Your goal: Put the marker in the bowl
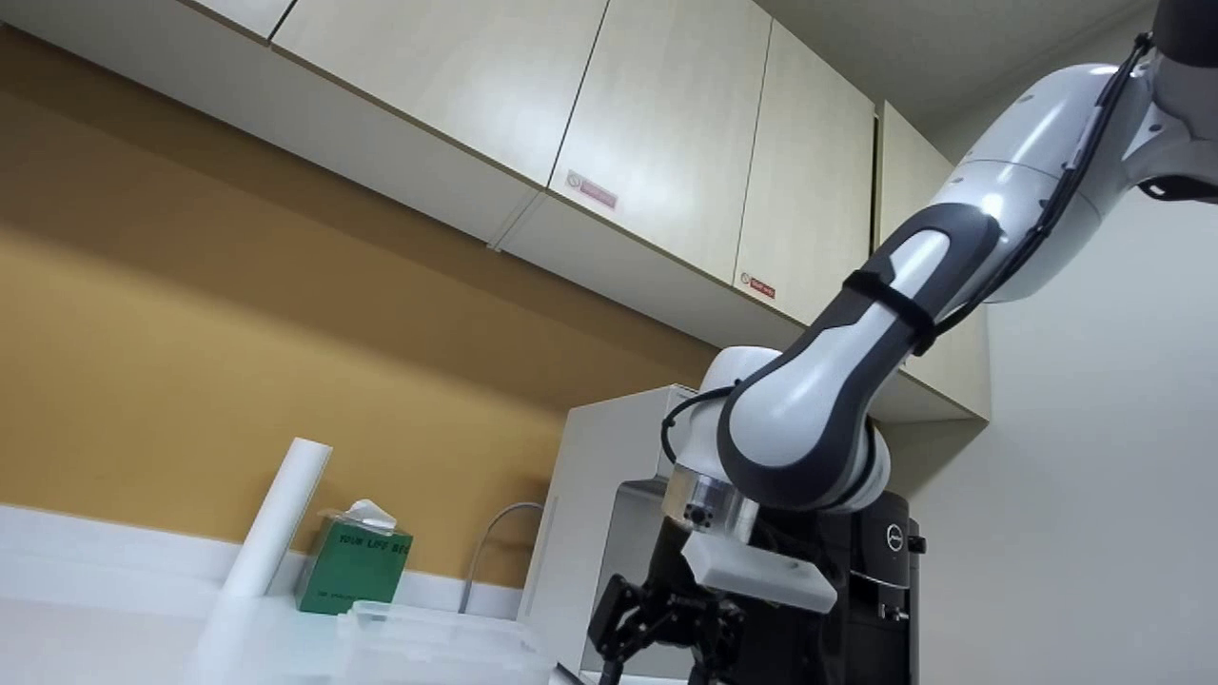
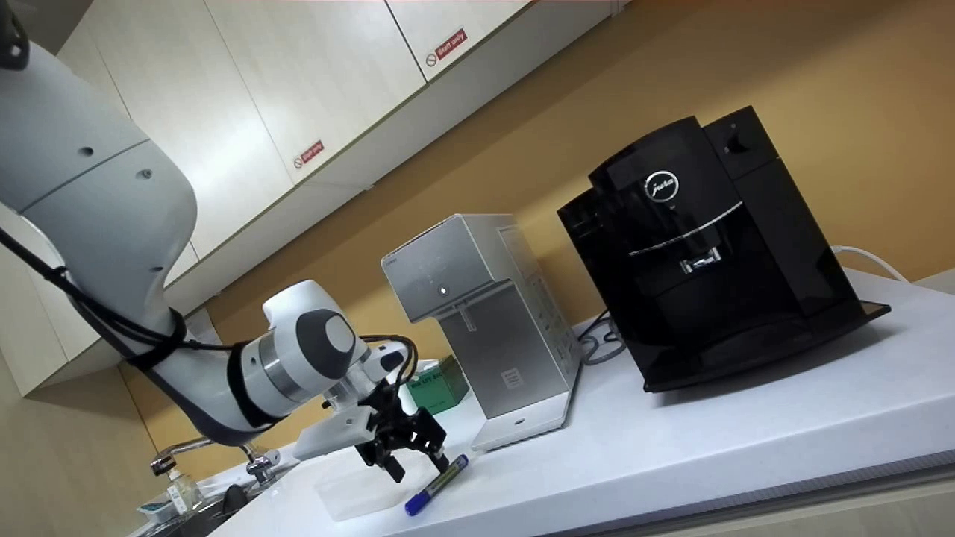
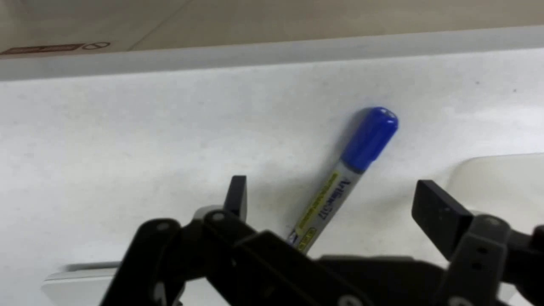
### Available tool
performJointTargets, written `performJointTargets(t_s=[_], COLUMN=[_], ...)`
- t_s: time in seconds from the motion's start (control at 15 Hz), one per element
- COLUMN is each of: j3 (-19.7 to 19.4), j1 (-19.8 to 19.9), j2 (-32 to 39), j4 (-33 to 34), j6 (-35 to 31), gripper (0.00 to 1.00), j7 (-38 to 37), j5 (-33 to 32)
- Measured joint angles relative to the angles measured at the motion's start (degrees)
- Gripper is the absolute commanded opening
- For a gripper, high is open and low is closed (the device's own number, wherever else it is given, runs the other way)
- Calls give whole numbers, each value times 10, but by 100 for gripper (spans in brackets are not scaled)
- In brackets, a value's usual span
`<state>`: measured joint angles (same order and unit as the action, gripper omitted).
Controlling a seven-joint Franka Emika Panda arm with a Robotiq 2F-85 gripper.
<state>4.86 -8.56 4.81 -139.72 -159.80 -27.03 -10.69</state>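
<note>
Marker (image 3: 345, 180) lies slanted under my hand (image 3: 333, 196), fingers (image 3: 442, 210) wide apart; I should twist to match, then squeeze

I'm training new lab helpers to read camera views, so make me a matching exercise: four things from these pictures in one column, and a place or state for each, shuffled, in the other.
Things
1. slim, blue-capped grey marker
2. black two-fingered gripper
3. green tissue box with black lettering
4. glossy black coffee machine

Places or states
A. jaws open, nothing held
B. bearing a round "jura" badge on its front
C. lying flat on the white countertop
D. with a white tissue poking out of the top

Right pairs: 1-C, 2-A, 3-D, 4-B
</note>
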Motion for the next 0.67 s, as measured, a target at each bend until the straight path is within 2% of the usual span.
performJointTargets(t_s=[0.67], j3=[-2], j1=[-8], j2=[12], j4=[0], j6=[-1], gripper=[100], j7=[3], j5=[-13])
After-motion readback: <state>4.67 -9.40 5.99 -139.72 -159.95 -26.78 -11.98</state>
